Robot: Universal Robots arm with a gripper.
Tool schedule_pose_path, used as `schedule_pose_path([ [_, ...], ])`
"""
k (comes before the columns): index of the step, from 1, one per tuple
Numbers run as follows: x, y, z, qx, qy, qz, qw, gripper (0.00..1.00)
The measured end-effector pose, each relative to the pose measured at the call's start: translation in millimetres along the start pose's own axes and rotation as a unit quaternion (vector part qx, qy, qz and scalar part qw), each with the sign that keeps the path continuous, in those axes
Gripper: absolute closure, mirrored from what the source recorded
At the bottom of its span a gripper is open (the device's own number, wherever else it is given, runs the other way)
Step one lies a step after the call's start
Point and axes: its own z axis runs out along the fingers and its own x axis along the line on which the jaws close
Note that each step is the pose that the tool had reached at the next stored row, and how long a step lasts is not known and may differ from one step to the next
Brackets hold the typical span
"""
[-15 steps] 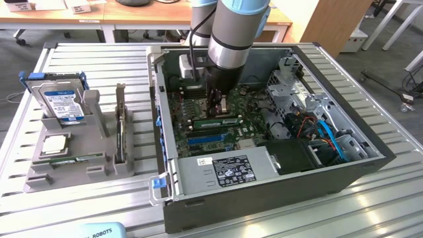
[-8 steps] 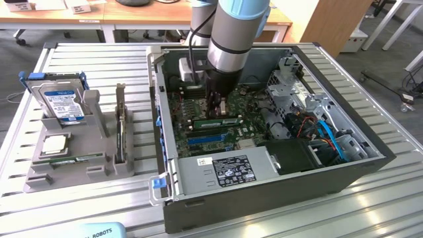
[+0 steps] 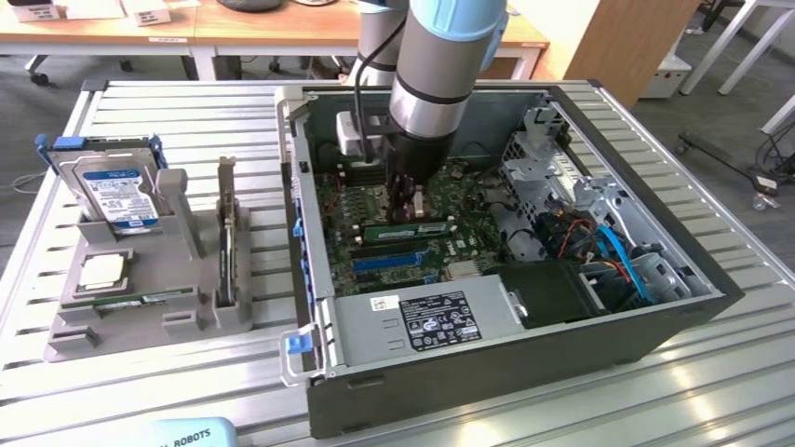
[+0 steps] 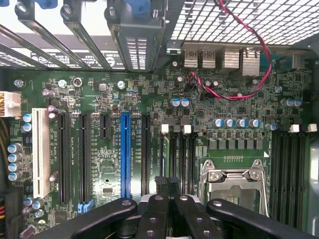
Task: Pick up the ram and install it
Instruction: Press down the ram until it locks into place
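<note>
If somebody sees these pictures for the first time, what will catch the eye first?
First the arm, reaching down into the open computer case, its gripper shut over the green motherboard, beside a ram in its slot. On the exterior view's left, a grey holder carries a hard drive and another ram.

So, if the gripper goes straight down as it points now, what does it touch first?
Probably the motherboard, near the memory slots just under the shut gripper; depth is hard to judge.

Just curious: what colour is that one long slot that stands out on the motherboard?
Blue; the long expansion slot shows best in the wrist view.
</note>
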Motion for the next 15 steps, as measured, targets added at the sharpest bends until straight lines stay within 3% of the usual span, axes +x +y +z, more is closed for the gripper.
schedule_pose_path([
  [15,-3.2,2.4,4.3,0.0001,0.0,0.0,1.0,0.9],
])
